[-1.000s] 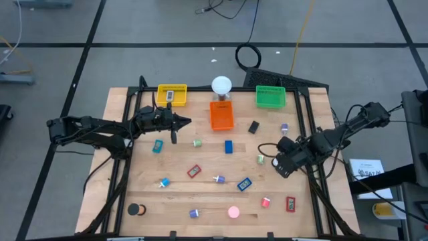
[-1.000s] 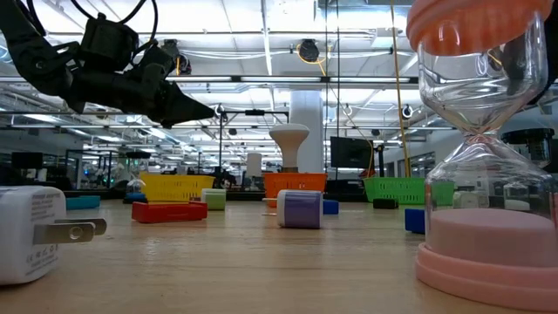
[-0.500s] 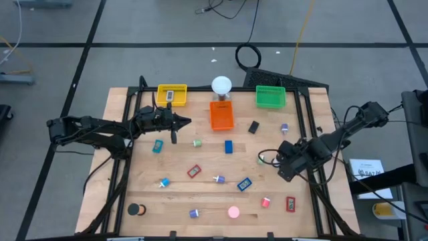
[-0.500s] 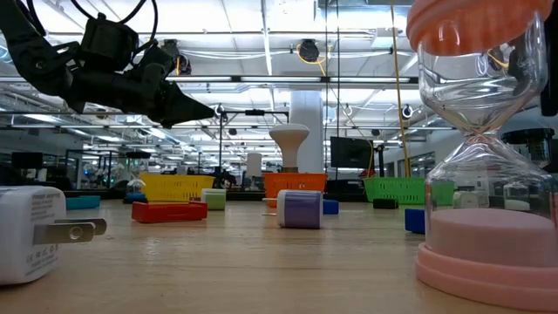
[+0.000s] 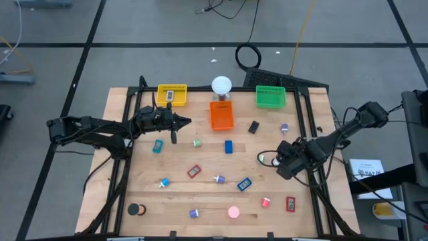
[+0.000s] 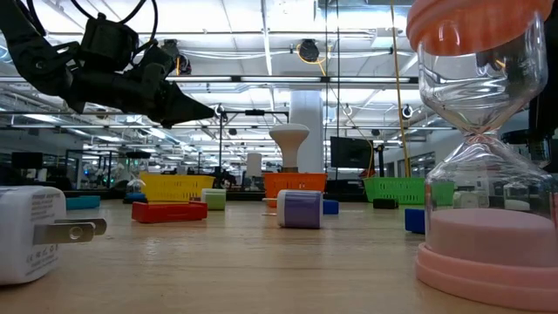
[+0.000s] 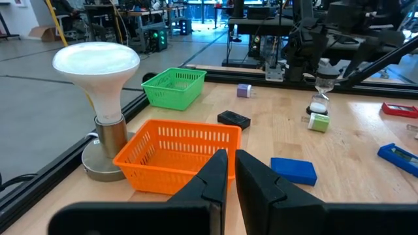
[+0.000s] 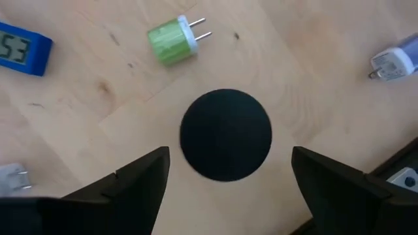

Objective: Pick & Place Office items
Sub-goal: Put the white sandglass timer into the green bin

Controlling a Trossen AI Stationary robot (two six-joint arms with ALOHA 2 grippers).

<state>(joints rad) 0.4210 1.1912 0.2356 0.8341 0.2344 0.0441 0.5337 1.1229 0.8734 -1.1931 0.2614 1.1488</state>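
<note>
My right gripper (image 8: 225, 173) hangs spread wide over a black disc (image 8: 225, 134); descending off-centre could make a finger clip its edge and skid it toward the green plug (image 8: 171, 43).

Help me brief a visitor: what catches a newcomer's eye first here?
The yellow tray, orange tray and green tray line the table's far edge, with a white globe lamp behind the orange one. In the low view a pink hourglass looms beside the camera. The right gripper hangs open over a black round piece at the table's right; the left gripper waits shut near the orange tray.
</note>
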